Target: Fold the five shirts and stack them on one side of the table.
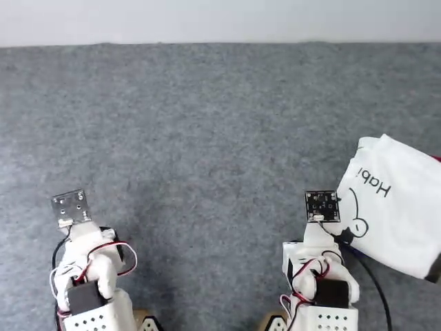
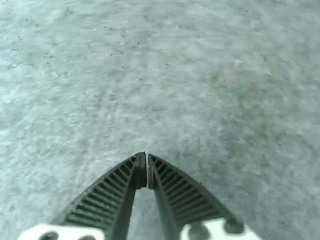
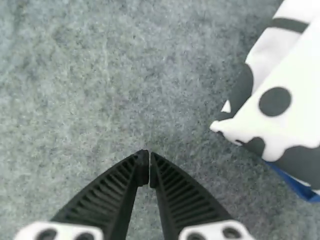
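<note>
Grey felt tabletop (image 1: 207, 124); white folded shirt (image 1: 396, 207) w/ black print lies just beside R arm (image 1: 320, 276); L fingers (image 2: 136, 175) pressed together; R fingers (image 3: 139, 172) together too, near shirt.

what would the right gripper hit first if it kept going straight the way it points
Probably the grey table cover. The right gripper points at bare cover, and the folded white shirt lies off to one side of that line.
</note>
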`<state>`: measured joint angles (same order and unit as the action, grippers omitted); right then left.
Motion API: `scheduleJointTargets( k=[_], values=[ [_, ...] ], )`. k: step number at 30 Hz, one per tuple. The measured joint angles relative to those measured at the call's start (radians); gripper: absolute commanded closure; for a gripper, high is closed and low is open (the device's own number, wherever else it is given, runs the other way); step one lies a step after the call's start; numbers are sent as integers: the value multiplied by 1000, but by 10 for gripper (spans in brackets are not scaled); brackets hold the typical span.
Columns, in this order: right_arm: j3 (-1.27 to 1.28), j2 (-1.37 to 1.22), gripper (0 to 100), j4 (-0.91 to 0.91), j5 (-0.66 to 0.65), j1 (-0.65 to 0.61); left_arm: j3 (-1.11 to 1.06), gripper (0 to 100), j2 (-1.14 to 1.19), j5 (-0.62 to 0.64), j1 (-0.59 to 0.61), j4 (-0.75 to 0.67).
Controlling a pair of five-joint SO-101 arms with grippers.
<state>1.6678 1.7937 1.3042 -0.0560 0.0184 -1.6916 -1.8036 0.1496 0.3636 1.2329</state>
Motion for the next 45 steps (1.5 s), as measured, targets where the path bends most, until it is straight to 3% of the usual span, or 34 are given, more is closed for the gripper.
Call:
scheduleJointTargets(
  k=[7,10,45],
  values=[
    [0,0,988,0,0,0,0,984,0,0,-229,23],
    [0,0,988,0,0,0,0,984,0,0,-261,23],
    [0,0,988,0,0,0,0,984,0,0,-269,23]
  ],
)
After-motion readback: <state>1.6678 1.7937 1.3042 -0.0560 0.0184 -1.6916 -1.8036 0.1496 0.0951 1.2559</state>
